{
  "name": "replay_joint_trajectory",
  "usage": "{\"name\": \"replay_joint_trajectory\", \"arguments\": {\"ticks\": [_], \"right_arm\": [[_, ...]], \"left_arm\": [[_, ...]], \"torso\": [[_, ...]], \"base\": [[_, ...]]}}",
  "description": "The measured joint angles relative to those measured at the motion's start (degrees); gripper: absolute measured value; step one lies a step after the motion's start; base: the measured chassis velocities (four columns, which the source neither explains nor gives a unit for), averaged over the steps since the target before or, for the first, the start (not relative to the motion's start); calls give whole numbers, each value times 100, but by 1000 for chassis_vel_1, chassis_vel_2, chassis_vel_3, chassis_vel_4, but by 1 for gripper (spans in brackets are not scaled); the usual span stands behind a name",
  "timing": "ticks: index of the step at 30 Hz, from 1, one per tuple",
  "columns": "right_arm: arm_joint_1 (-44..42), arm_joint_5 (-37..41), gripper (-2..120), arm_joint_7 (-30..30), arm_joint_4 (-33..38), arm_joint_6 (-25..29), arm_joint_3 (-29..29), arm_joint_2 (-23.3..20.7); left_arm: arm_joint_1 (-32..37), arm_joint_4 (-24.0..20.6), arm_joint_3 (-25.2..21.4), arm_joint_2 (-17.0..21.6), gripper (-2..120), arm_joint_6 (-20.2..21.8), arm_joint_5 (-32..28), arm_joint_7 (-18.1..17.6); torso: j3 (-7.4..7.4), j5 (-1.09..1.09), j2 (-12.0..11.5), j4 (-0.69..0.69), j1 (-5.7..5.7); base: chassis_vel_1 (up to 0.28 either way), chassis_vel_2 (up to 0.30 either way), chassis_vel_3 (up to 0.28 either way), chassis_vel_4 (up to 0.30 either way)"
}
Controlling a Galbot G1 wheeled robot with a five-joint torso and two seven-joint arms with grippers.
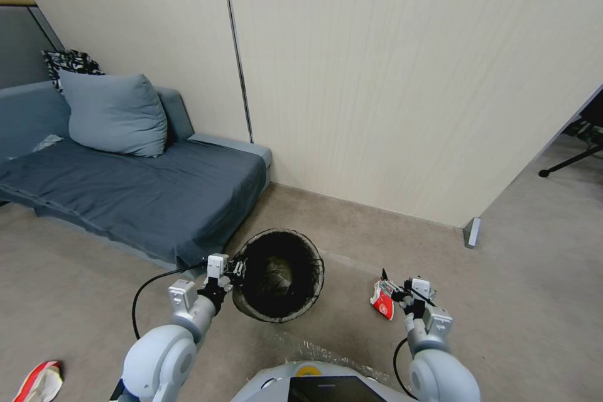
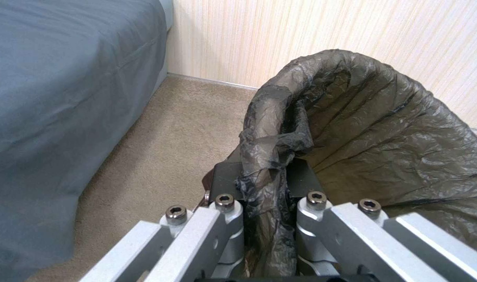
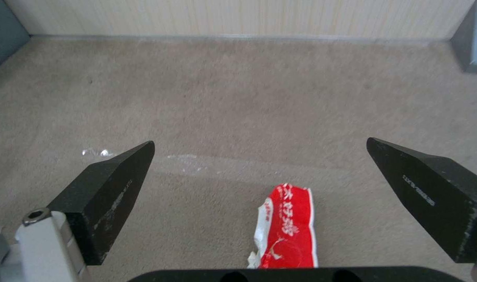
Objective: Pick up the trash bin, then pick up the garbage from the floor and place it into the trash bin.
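L gripper (image 2: 264, 203) clamped on rim of small round dark bin w/ dark bag liner (image 1: 279, 273), near sofa (image 1: 144, 195). R gripper (image 3: 259, 172) spread wide above crumpled red-white wrapper (image 3: 288, 227) on floor. Step: litter pick. Next needs descent, closing on wrapper.

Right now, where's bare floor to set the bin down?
Free: carpet between the trash bin and the wall, and between the bin and the red wrapper. Crowded: the sofa edge beside the left gripper; the open right gripper over the wrapper.
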Motion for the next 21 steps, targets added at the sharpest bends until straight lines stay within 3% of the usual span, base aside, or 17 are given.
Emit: {"name": "replay_joint_trajectory", "arguments": {"ticks": [7, 9, 21], "right_arm": [[403, 470, 100, 100, -502, -221, -33, -243], [735, 741, 100, 124, -945, -360, -72, -375], [1218, 1077, 100, 194, -1751, -511, -184, -404]], "left_arm": [[58, -80, -9, 1, 7, 0, -1, -10], [108, -136, -25, 5, 7, 2, -1, -13], [154, -198, -37, 34, 7, 17, -4, -16]], "torso": [[0, 0, 0, 0, 0], [0, 0, 0, 0, 0], [0, 0, 0, 0, 0]], "base": [[0, 0, 0, 0], [0, 0, 0, 0], [0, 0, 0, 0]]}}
